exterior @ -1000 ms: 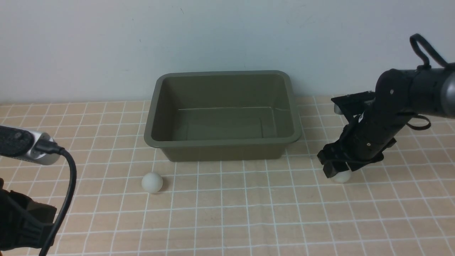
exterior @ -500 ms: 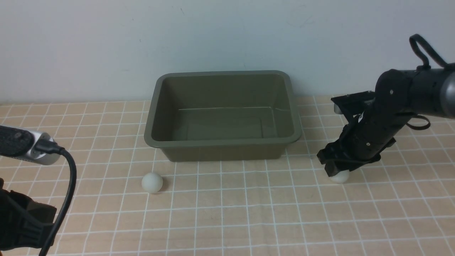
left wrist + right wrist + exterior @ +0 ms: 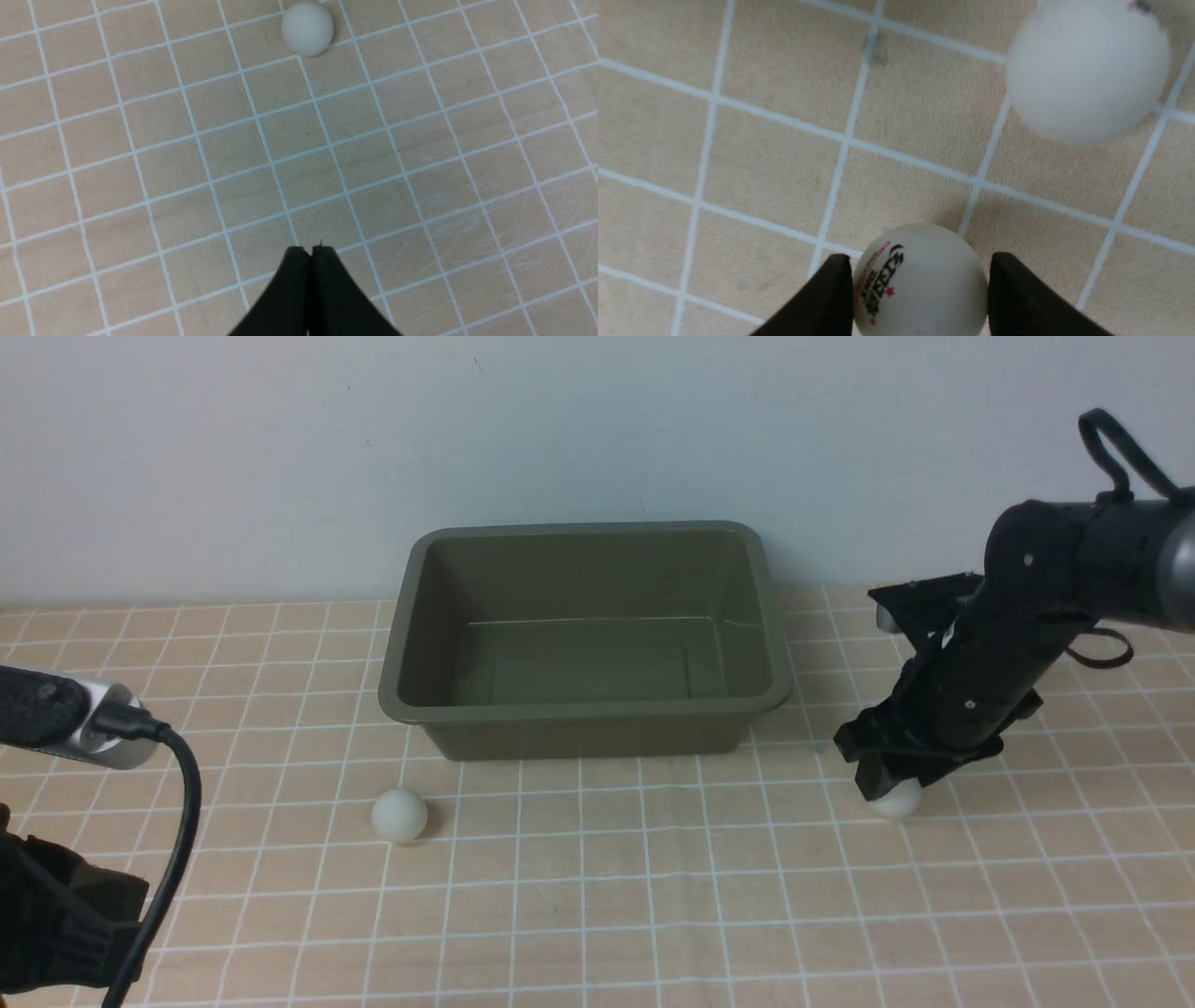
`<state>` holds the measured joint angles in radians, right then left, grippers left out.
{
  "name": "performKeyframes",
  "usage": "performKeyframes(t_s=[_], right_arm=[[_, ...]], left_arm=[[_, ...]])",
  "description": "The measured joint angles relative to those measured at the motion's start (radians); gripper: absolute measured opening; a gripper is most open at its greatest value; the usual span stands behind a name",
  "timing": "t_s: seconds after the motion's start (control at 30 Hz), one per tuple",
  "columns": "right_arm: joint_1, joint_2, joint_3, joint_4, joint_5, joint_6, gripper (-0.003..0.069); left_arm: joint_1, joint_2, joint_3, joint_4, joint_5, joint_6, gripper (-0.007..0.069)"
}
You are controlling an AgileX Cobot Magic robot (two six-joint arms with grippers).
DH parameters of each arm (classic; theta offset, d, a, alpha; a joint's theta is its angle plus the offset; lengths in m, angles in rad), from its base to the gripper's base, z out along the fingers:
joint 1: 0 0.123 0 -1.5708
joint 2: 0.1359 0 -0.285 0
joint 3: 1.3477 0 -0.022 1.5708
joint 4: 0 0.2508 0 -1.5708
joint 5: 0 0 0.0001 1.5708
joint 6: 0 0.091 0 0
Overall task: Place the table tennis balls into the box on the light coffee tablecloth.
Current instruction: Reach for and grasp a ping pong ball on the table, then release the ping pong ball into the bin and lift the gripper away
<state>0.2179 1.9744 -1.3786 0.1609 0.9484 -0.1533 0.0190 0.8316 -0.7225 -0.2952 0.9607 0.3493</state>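
Note:
The olive-green box (image 3: 585,709) stands empty at the back middle of the light coffee tablecloth (image 3: 653,896). One table tennis ball (image 3: 400,815) lies in front of the box's left corner; it also shows in the left wrist view (image 3: 307,28), well ahead of my shut, empty left gripper (image 3: 310,249). My right gripper (image 3: 920,275) is shut on a ball with a dark logo (image 3: 920,284), low over the cloth, right of the box. A second ball (image 3: 1087,70) lies just beyond it. In the front view only one ball (image 3: 898,800) shows under the right gripper (image 3: 882,784); I cannot tell which.
A pale wall runs right behind the box. My left arm and its cable (image 3: 177,821) fill the front left corner. The right arm (image 3: 1008,653) leans down from the right edge.
The right arm has straightened and risen slightly over the ball at its tips. The left arm, the box and the left ball have not moved.

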Motion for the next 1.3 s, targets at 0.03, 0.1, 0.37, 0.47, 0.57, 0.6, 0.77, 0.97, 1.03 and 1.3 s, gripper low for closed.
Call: performKeyframes(t_s=[0.03,0.1,0.37,0.47,0.57,0.6,0.77,0.97,1.03,1.3], right_arm=[[0.0,0.0,-0.015,0.0,0.018,0.0,0.0345],[0.0,0.0,-0.072,0.003,0.067,0.0,0.0345],[0.0,0.0,-0.326,0.1,0.271,0.0,0.0345],[0.0,0.0,-0.401,0.167,0.278,-0.013,0.0345],[0.0,0.0,-0.45,0.28,0.28,-0.063,0.0345],[0.003,0.001,-0.454,0.311,0.281,-0.078,0.0345],[0.04,0.031,-0.458,0.337,0.24,-0.115,0.0345],[0.103,0.113,-0.458,0.335,0.137,-0.156,0.0345],[0.111,0.126,-0.458,0.336,0.106,-0.172,0.0345],[0.111,0.133,-0.458,0.343,0.038,-0.224,0.0356]], left_arm=[[0.0,0.0,0.0,0.0,0.0,0.0,-0.0066],[0.0,0.0,0.0,0.0,0.0,0.0,-0.0066],[0.0,0.0,0.0,0.0,0.0,0.0,-0.0066],[0.0,0.0,0.0,0.0,0.0,0.0,-0.0066],[0.0,0.0,0.0,0.0,0.0,0.0,-0.0066],[0.0,0.0,0.0,0.0,0.0,0.0,-0.0066],[0.0,0.0,0.0,0.0,0.0,0.0,-0.0066],[0.0,0.0,0.0,0.0,0.0,0.0,-0.0066],[0.0,0.0,0.0,0.0,0.0,0.0,-0.0066],[0.0,0.0,0.0,0.0,0.0,0.0,-0.0066]])
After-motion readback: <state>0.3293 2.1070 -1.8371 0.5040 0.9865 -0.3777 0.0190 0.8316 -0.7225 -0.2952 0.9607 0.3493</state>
